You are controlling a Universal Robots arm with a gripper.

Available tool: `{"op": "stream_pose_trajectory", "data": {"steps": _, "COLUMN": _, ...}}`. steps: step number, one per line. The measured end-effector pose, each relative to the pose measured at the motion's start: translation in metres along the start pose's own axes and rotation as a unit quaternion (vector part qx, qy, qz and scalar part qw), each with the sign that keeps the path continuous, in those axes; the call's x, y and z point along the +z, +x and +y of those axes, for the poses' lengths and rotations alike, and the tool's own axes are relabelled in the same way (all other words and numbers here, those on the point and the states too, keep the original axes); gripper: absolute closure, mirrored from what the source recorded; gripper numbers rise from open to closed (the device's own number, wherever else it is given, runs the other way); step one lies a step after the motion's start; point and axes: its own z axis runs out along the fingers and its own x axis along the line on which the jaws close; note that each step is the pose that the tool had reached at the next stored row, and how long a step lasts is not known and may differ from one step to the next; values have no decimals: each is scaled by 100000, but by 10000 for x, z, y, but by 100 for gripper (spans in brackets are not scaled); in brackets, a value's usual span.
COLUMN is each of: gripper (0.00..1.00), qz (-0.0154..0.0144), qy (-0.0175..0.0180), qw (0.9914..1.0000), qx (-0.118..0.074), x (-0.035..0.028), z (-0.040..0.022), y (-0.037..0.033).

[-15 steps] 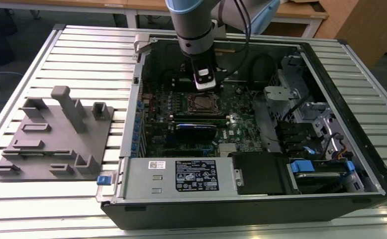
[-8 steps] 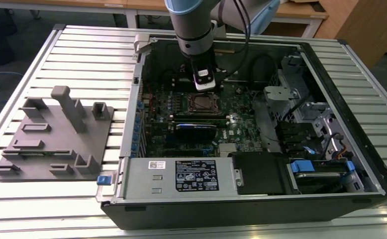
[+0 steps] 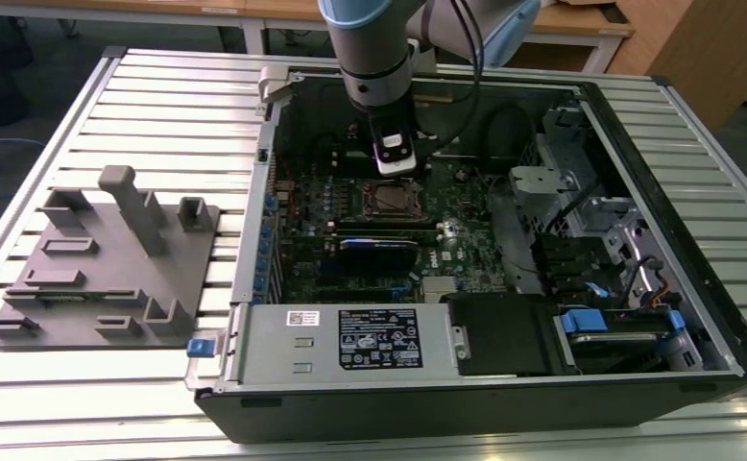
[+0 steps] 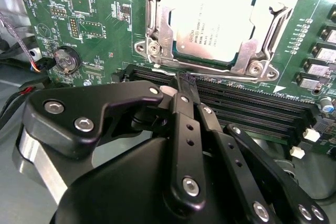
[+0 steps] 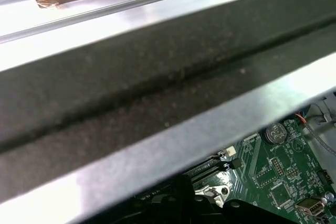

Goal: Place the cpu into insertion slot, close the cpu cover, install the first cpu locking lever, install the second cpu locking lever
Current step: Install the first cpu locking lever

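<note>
The black metal tool (image 4: 184, 85) has its fingers pressed together with nothing between them. In the second wrist view its tip sits just beside the near edge of the square socket with the silvery rim, the insertion slot (image 4: 157, 40), right by the long black memory slots (image 4: 247, 108).

The flat square cpu with the dull grey metal top (image 4: 218, 17) already lies inside the slot. The thin silvery frame with the big square window, the cpu cover (image 4: 265, 43), looks folded down around the chip, so I think those two steps are done. A thin metal bar runs along the near edge of the socket, but I cannot tell if the locking levers are hooked in yet.

In the exterior view the arm reaches down into the open black computer case (image 3: 681, 230), which lies on the ribbed metal desk (image 3: 156, 106). There is free room above the green circuit board (image 3: 348, 259), but the case walls stand close around it, and cables and drive cages crowd the exterior view's right.
</note>
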Motion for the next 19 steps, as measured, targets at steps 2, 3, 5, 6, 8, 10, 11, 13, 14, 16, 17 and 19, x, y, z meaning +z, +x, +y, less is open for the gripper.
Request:
{"op": "stream_pose_trajectory", "data": {"steps": 2, "gripper": 89, "qz": 2, "qy": 12, "qw": 100000, "qx": -7, "x": -3, "z": 0, "y": -1}}
{"op": "stream_pose_trajectory", "data": {"steps": 3, "gripper": 89, "qz": 3, "qy": 16, "qw": 100000, "qx": -4, "x": -11, "z": 1, "y": -2}}
{"op": "stream_pose_trajectory", "data": {"steps": 5, "gripper": 89, "qz": 1, "qy": 4, "qw": 100000, "qx": -2, "x": -27, "z": 7, "y": -5}}
{"op": "stream_pose_trajectory", "data": {"steps": 6, "gripper": 89, "qz": 1, "qy": 0, "qw": 100000, "qx": -2, "x": -32, "z": 8, "y": -5}}
{"op": "stream_pose_trajectory", "data": {"steps": 8, "gripper": 89, "qz": -2, "qy": -12, "qw": 100000, "qx": -2, "x": -34, "z": 9, "y": -6}}
{"op": "stream_pose_trajectory", "data": {"steps": 10, "gripper": 89, "qz": -16, "qy": 1, "qw": 100000, "qx": -12, "x": -34, "z": 9, "y": -6}}
{"op": "stream_pose_trajectory", "data": {"steps": 11, "gripper": 89, "qz": -26, "qy": 24, "qw": 100000, "qx": -21, "x": -35, "z": 9, "y": -6}}
{"op": "stream_pose_trajectory", "data": {"steps": 13, "gripper": 89, "qz": -55, "qy": 56, "qw": 100000, "qx": -27, "x": -35, "z": 9, "y": -6}}
{"op": "stream_pose_trajectory", "data": {"steps": 14, "gripper": 89, "qz": -73, "qy": 72, "qw": 100000, "qx": -37, "x": -34, "z": 9, "y": -6}}
{"op": "stream_pose_trajectory", "data": {"steps": 16, "gripper": 89, "qz": -104, "qy": 86, "qw": 100000, "qx": -49, "x": -32, "z": 8, "y": -6}}
{"op": "stream_pose_trajectory", "data": {"steps": 17, "gripper": 89, "qz": -126, "qy": 84, "qw": 100000, "qx": -52, "x": -31, "z": 8, "y": -5}}
{"op": "stream_pose_trajectory", "data": {"steps": 19, "gripper": 89, "qz": -194, "qy": 41, "qw": 100000, "qx": -61, "x": -26, "z": 7, "y": -4}}
